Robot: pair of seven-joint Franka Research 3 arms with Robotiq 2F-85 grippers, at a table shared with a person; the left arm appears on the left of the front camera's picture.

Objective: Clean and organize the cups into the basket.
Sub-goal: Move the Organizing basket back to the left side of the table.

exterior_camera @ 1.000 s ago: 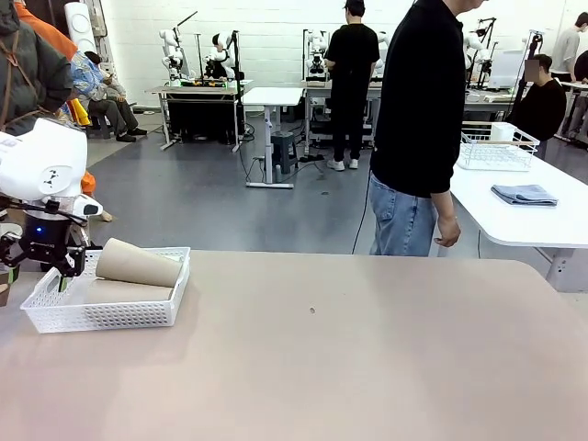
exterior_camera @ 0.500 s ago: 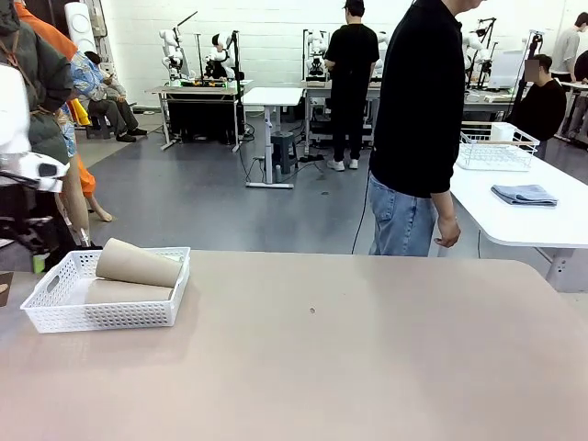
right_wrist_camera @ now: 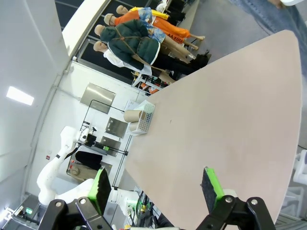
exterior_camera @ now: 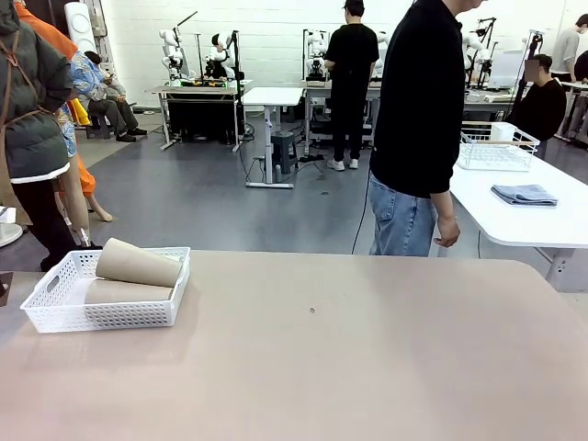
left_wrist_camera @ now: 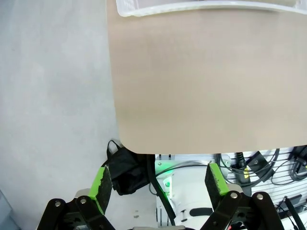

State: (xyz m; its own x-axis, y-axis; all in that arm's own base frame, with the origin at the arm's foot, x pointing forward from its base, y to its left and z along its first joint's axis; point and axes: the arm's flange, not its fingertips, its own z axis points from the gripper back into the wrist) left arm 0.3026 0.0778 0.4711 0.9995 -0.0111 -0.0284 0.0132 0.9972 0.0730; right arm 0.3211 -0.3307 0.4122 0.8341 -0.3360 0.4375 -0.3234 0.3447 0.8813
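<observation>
So the big tan table (exterior_camera: 367, 358) takes up most of the front view, bare across its middle and right side. A person (exterior_camera: 418, 129) in a black top and jeans stands at the far edge, a bit right of centre, arm hanging down. Over at the table's left end, toward the far side, sits the white mesh basket (exterior_camera: 110, 315), and it's got the cups lying on their sides in it: one tan cup (exterior_camera: 138, 264) on top, tilted with its open mouth toward the left, resting across another tan cup (exterior_camera: 124, 291) that lies flat underneath. Can't make out a green one from here, the basket wall hides whatever else is in there. In the left wrist view the left hand (left_wrist_camera: 157, 184) is released, green pads spread wide with nothing between them, hanging out past the table's edge over the grey floor, with the basket's rim just at the top of the picture, well apart from it. In the right wrist view the right hand (right_wrist_camera: 156, 189) is also released and holding nothing, looking down the length of the table, with the basket (right_wrist_camera: 143, 120) and a tan cup's mouth showing tiny at the far end.
</observation>
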